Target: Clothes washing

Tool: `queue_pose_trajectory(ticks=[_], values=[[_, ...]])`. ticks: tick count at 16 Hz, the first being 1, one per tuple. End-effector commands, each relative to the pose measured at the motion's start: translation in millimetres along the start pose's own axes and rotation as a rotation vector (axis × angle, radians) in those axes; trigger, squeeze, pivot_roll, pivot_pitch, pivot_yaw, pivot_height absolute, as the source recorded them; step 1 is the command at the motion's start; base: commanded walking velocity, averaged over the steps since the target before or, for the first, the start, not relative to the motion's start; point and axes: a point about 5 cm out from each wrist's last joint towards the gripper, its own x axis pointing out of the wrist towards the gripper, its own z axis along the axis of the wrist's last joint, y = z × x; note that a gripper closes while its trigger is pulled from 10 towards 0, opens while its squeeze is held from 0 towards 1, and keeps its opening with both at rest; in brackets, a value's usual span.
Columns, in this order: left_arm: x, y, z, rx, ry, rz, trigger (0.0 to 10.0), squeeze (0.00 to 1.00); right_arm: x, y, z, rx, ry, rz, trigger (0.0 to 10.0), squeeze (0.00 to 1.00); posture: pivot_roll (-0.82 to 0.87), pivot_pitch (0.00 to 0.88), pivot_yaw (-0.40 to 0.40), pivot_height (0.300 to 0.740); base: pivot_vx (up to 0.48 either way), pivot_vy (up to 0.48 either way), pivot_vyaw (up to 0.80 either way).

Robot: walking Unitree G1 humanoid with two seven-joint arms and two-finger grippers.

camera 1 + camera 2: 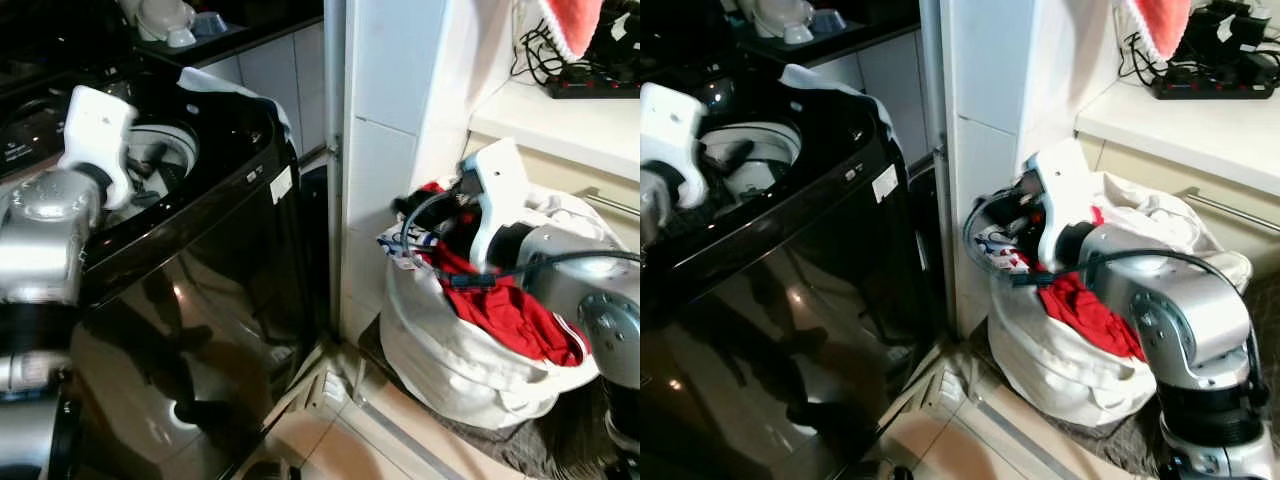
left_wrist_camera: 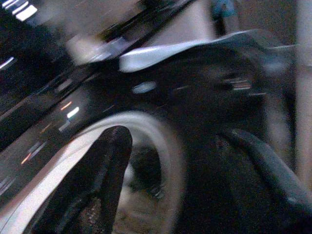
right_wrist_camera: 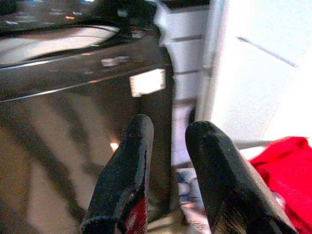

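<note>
A black top-load washing machine (image 1: 200, 260) stands at the left with its lid up and the white-rimmed drum (image 1: 170, 140) exposed. My left gripper (image 2: 175, 141) hovers over the drum's rim (image 2: 161, 126), open and holding nothing. At the right a white laundry bag (image 1: 450, 350) sits on the floor, a red garment (image 1: 510, 310) spilling from its top among white and patterned clothes. My right gripper (image 3: 170, 126) is just above the bag's near side, pointing toward the washer. Its fingers (image 3: 126, 170) stand a little apart with nothing between the tips.
A white tiled pillar (image 1: 390, 110) separates washer and bag. Behind the bag, a counter (image 1: 560, 120) carries a power strip (image 1: 590, 88), and a red-and-white cloth (image 1: 572, 25) hangs above it. A white cloth (image 1: 235, 88) lies on the washer's back corner. A dark mat (image 1: 540, 450) lies under the bag.
</note>
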Motion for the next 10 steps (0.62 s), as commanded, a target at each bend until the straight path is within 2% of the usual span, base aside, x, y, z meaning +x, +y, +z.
queue_pose_trajectory(ticks=[1, 2, 3, 4, 5, 6, 7, 8, 9, 10], values=[[-0.8, -31.1, 12.8, 0.037, -0.101, -0.203, 10.0, 0.0, 3.9, -19.0, -1.0, -0.006, 0.026, -0.16, 10.0, 0.0, 0.03, 0.0, 0.078, 0.74, 0.0, 0.0, 0.0], [-2.7, -50.9, 13.9, 0.026, -0.141, -0.287, 10.0, 0.0, 5.2, -31.3, -5.7, 0.02, 0.051, -0.242, 10.0, 1.0, 0.03, 0.0, 0.079, 0.74, 0.0, 0.0, 0.0], [-2.7, -76.6, 13.6, -0.011, -0.201, -0.344, 10.0, 0.0, 4.2, -47.8, -16.0, 0.053, 0.099, -0.333, 10.0, 1.0, 0.02, 0.0, 0.081, 0.74, 0.0, 0.0, 0.0], [-2.2, -93.7, 12.2, -0.037, -0.215, -0.399, 10.0, 0.0, 2.8, -55.8, -25.1, 0.039, 0.152, -0.369, 10.0, 1.0, 0.02, 0.0, 0.086, 0.74, 0.0, 0.0, 0.0], [-2.6, -110.2, 11.9, -0.069, -0.223, -0.463, 10.0, 0.0, 2.9, -55.3, -32.6, 0.033, 0.193, -0.312, 10.0, 1.0, 0.01, 0.0, 0.087, 0.74, 0.0, 0.0, 0.0], [-3.8, -117.5, 12.1, -0.089, -0.226, -0.51, 10.0, 0.0, 3.1, -51.0, -36.1, 0.016, 0.215, -0.249, 10.0, 1.0, 0.01, 0.0, 0.087, 0.74, 0.0, 0.0, 0.0], [-5.6, -129.5, 13.3, -0.146, -0.235, -0.586, 10.0, 0.0, 2.5, -44.3, -42.8, -0.026, 0.258, -0.153, 10.0, 1.0, 0.01, 0.0, 0.088, 0.74, 0.0, 0.0, 0.0], [-7.4, -134.5, 13.9, -0.17, -0.243, -0.618, 10.0, 0.0, 3.2, -43.1, -45.4, -0.043, 0.272, -0.13, 10.0, 1.0, 0.01, 0.0, 0.088, 0.74, 0.0, 0.0, 0.0], [-8.8, -137.2, 14.0, -0.172, -0.246, -0.64, 10.0, 0.0, 4.5, -43.2, -45.4, -0.037, 0.257, -0.121, 10.0, 1.0, 0.01, 0.0, 0.091, 0.74, 0.0, 0.0, 0.0], [-16.3, -149.7, 10.6, -0.162, -0.216, -0.752, 10.0, 0.0, 7.1, -42.1, -52.6, -0.04, 0.261, -0.071, 10.0, 1.0, 0.01, 0.0, 0.091, 0.74, 0.0, 0.0, 0.0]])
